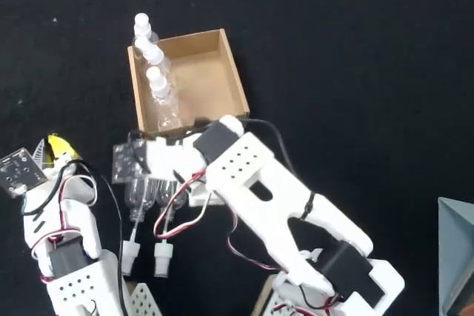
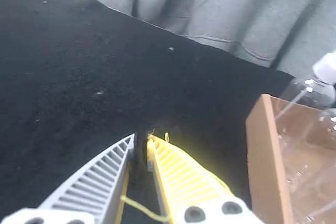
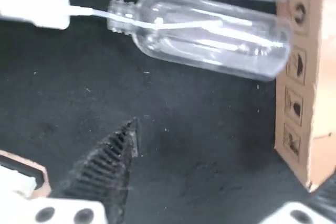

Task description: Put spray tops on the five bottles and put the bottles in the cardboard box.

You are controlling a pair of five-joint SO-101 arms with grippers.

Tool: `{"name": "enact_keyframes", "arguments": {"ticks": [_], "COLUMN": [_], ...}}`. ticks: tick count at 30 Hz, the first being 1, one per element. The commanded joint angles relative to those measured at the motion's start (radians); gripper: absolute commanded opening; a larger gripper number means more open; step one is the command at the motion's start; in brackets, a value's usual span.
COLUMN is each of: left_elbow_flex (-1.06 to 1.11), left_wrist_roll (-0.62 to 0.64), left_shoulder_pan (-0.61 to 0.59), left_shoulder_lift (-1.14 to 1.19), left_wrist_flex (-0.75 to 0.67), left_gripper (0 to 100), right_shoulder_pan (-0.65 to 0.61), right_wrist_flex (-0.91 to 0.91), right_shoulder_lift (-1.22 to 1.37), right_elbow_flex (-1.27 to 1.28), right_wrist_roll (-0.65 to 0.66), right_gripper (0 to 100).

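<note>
two bottles lying flat, necks away from cardboard box, right gripper spread, empty, left gripper closed

i can drop in from above over the right half of the cardboard box; three capped bottles crowd its left wall. two bottles lie just before the near wall, and the right arm stretches across there, barring that approach. there's room to pass over the table right of the box, and between the left arm and the box.
</note>
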Motion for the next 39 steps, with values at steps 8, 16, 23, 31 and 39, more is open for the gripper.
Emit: {"name": "enact_keyframes", "arguments": {"ticks": [8, 16, 23, 31, 39], "left_elbow_flex": [0.008, 0.008, 0.008, 0.008, 0.008], "left_wrist_roll": [-0.002, -0.002, -0.002, -0.002, -0.002], "left_shoulder_pan": [-0.073, -0.073, -0.071, -0.071, -0.067], "left_shoulder_lift": [-0.009, -0.009, -0.009, -0.009, -0.009], "left_wrist_flex": [-0.015, -0.015, -0.015, -0.015, -0.015], "left_gripper": [3, 3, 3, 3, 3], "right_shoulder_pan": [-0.118, -0.13, -0.13, -0.123, -0.061], "right_wrist_flex": [-0.021, -0.135, -0.158, -0.199, -0.196], "right_shoulder_lift": [0.039, 0.239, 0.302, 0.412, 0.423], "right_elbow_flex": [-0.058, -0.065, -0.122, -0.124, -0.096], "right_wrist_roll": [0.155, 0.193, 0.199, 0.203, 0.229], "right_gripper": [49.1, 49.1, 49.1, 42.8, 19.4]}}
